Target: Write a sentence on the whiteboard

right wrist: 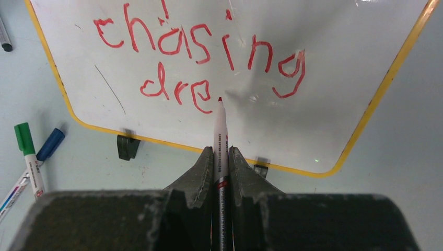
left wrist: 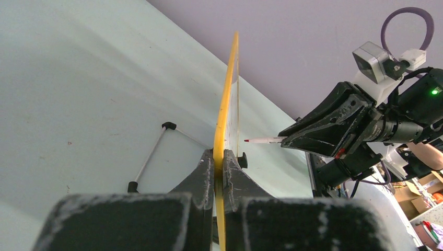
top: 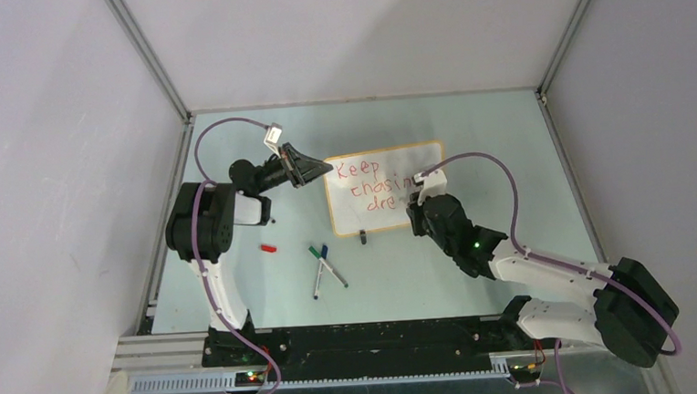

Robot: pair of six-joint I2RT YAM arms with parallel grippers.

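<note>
The whiteboard (top: pixel 420 161) stands tilted on the table, white with a thin yellow frame. My left gripper (top: pixel 320 169) is shut on its left edge; the left wrist view shows both fingers pressed on the yellow frame (left wrist: pixel 225 104) at my left gripper (left wrist: pixel 219 154). The sentence (top: pixel 367 185) in red reads "Keep chasing dre". My right gripper (right wrist: pixel 220 151) is shut on a red marker (right wrist: pixel 220 125). The marker tip sits just right of the "e" in "dre" (right wrist: pixel 177 89), close to the whiteboard (right wrist: pixel 339 78). Whether the tip touches it is unclear.
Two capped markers, green (top: pixel 313 251) and blue (top: pixel 323 251), lie crossed on the table in front of the board, with a red cap (top: pixel 268 248) to their left. A black clip foot (right wrist: pixel 127 146) props the board's lower edge. Enclosure walls surround the table.
</note>
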